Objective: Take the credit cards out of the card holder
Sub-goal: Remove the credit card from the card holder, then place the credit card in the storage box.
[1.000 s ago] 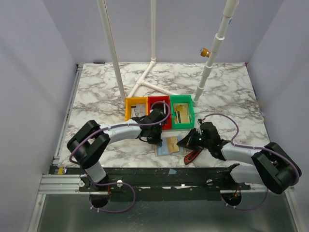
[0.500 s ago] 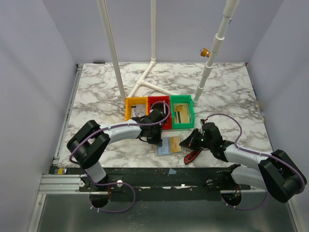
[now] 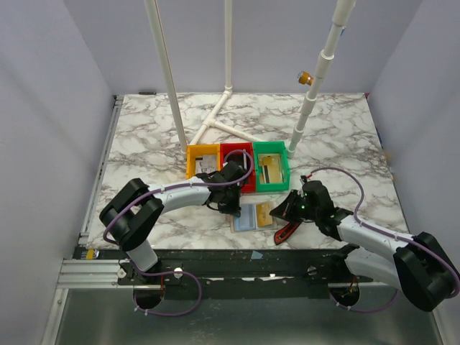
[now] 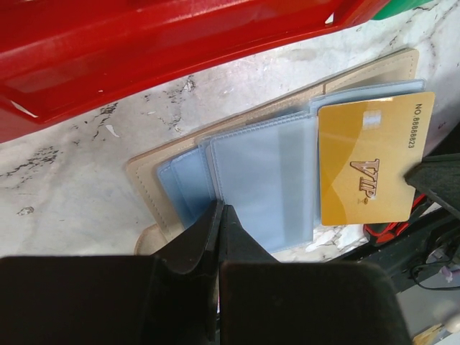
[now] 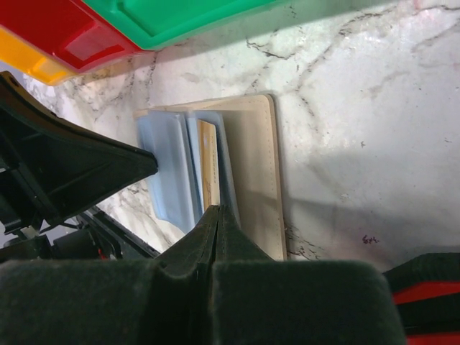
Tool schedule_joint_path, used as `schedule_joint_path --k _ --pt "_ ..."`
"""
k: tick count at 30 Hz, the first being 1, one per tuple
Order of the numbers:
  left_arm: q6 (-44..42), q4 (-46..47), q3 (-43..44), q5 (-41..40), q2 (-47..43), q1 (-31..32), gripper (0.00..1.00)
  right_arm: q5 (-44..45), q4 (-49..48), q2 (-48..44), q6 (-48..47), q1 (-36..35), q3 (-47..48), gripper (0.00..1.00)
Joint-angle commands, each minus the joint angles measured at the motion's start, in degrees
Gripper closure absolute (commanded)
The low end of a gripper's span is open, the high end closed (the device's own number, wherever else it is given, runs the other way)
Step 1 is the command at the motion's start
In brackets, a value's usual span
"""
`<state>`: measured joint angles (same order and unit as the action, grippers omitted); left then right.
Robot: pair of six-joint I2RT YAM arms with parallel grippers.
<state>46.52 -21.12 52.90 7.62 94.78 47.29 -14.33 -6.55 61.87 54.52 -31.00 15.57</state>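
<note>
Pinching credit card (image 5: 208, 169) edge-on: right hand (image 5: 218, 214) closed | left wrist shows VIP face | left hand (image 4: 219, 210) closed, pressing card holder (image 4: 251, 172)

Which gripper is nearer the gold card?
Right. The right gripper is shut on the gold card at its outer edge; the left gripper presses the card holder on its blue-grey pockets, apart from the card.

Marble table (image 3: 144, 144) carries three plastic bins (image 3: 236, 146), the open card holder (image 3: 246, 218), seemingly a red-black tool (image 3: 287, 231).

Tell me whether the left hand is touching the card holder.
Touching: left wrist view shows the left hand pressing its tips onto the card holder.
</note>
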Motion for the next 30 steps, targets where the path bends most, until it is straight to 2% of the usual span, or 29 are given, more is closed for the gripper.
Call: schedule_joint_path --k 1,11,13,18,20,25,26,27,30 --pt "-1.8 -4.4 0.5 -3.8 0.1 -0.6 1.0 1.5 2.9 -1.1 -1.3 0.4 2.0 0.99" --pt "-2.2 -6.0 3.2 -3.3 -3.5 -0.6 1.0 -0.5 4.0 -0.9 -1.1 0.4 5.3 0.99" --pt "-2.4 -6.4 4.0 -3.0 -5.0 -0.6 0.91 -1.0 4.1 -0.9 -1.0 0.4 5.8 0.99" --pt "-2.4 -7.3 4.8 -2.1 -9.3 -0.8 0.53 -2.0 4.9 -1.2 -0.8 0.4 7.6 0.99" --pt "-2.1 -6.7 4.5 -0.4 -10.8 -1.3 0.44 -2.6 5.0 -1.3 -0.6 0.4 8.3 0.99" --pt "-0.5 -1.9 1.2 5.8 -14.6 -4.0 0.32 -4.1 5.1 -1.9 0.4 0.4 10.4 0.99" --pt "-0.1 -0.9 0.5 7.2 -15.4 -4.4 0.24 -4.4 5.1 -1.9 0.6 0.5 11.0 0.99" --pt "0.1 0.0 0.0 8.5 -16.2 -5.0 0.21 -4.8 5.1 -2.0 0.8 0.4 11.6 0.99" --pt "1.4 2.9 -1.7 11.6 -18.5 -6.3 0.19 -5.7 5.1 -1.7 1.3 0.4 13.8 0.99"
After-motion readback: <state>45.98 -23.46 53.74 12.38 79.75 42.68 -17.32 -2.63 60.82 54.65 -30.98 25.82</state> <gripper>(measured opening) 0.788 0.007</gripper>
